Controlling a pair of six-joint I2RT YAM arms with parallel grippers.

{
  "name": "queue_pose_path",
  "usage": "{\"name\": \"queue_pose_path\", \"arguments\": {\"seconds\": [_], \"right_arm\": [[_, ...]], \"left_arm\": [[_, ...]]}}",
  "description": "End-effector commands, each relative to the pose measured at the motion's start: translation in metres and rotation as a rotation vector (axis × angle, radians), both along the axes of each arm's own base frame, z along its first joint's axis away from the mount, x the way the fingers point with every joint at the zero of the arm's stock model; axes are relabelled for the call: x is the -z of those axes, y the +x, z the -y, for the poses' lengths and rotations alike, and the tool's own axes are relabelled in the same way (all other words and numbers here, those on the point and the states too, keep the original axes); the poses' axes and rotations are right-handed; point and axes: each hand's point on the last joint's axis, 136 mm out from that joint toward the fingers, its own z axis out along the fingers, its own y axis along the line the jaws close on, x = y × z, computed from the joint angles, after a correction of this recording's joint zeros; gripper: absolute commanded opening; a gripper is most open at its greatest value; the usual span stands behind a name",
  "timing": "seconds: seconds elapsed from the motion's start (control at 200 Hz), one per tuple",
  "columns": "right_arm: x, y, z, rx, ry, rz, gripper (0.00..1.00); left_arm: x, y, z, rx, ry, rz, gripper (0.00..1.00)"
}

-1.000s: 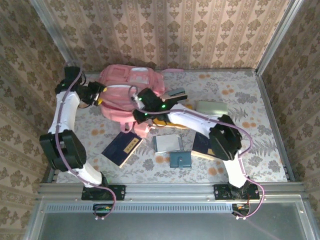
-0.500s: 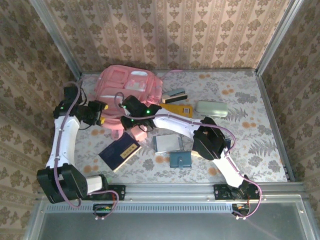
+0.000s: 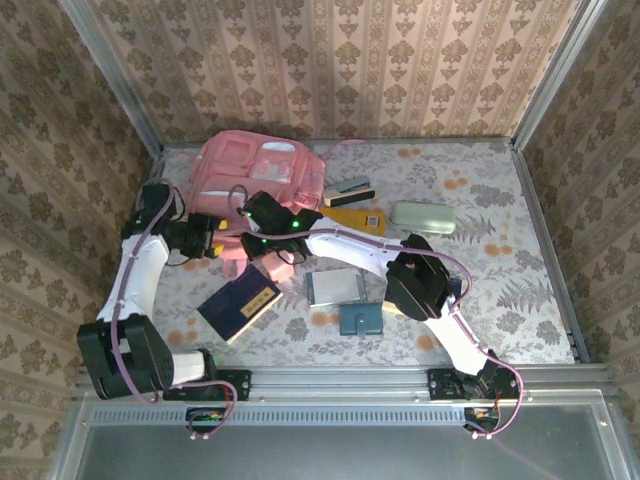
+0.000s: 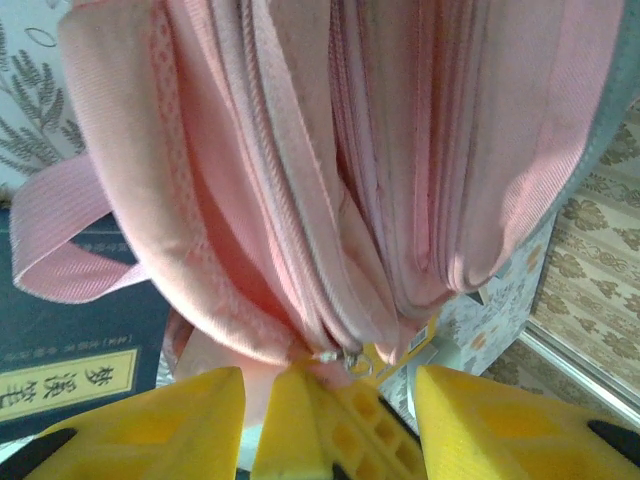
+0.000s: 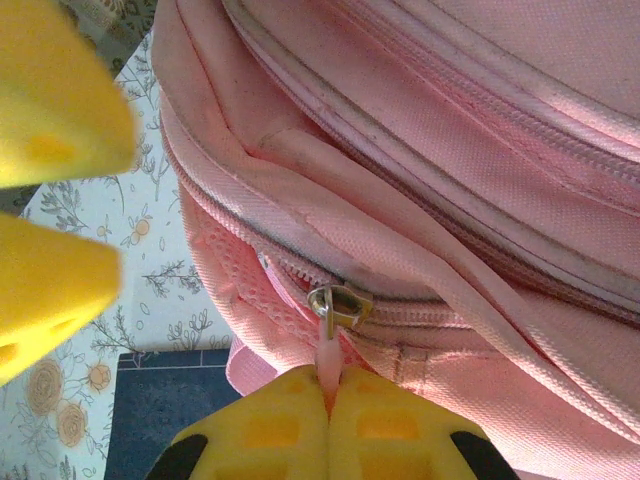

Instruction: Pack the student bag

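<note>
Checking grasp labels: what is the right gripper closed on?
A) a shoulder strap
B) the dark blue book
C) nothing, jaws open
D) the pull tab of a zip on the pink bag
D: in the right wrist view the right gripper is shut on the pink pull tab, which hangs from a zip on the student bag.

Table (image 3: 500, 260), floral cloth.
- Student bag (image 3: 258, 175): pink, far left.
- Left gripper (image 3: 214, 243), right gripper (image 3: 252, 248): close together at the bag's near edge.
- Dark blue book (image 3: 240, 303), grey pad (image 3: 333, 287), teal pouch (image 3: 359, 319): near side of the bag.
- Yellow booklet (image 3: 352, 220), pale green case (image 3: 423, 217): right of the bag.
</note>
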Motion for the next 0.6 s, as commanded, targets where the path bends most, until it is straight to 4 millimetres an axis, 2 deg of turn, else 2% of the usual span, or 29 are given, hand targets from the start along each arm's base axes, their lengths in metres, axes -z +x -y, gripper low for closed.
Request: {"name": "queue_pose_path", "arguments": {"seconds": [0.0,0.14,0.265,0.49,0.575,0.595], "right_arm": [[-0.023,0.0,-0.011,-0.009,0.058,0.036,0.0],[-0.022,-0.003,-0.013,-0.026,0.064,0.03,0.0],[-0.019,-0.007,-0.016,-0.047,0.059,0.018,0.0],[-0.013,-0.005,-0.012,-0.04,0.026,0.032,0.0],[-0.013,-0.004,-0.01,-0.034,0.019,0.041,0.0],[-0.012,-0.003,-0.01,-0.034,0.017,0.042,0.0]], "left_arm": [[0.003,0.021,0.005,0.017,-0.035,0.033,0.5],[0.01,0.042,0.005,0.023,-0.05,0.066,0.48],[0.01,0.054,0.007,0.036,-0.052,0.092,0.4],[-0.004,0.056,0.01,0.04,-0.054,0.136,0.16],[-0.006,0.054,0.011,0.039,-0.059,0.135,0.0],[-0.007,0.054,0.01,0.037,-0.06,0.136,0.0]]}}
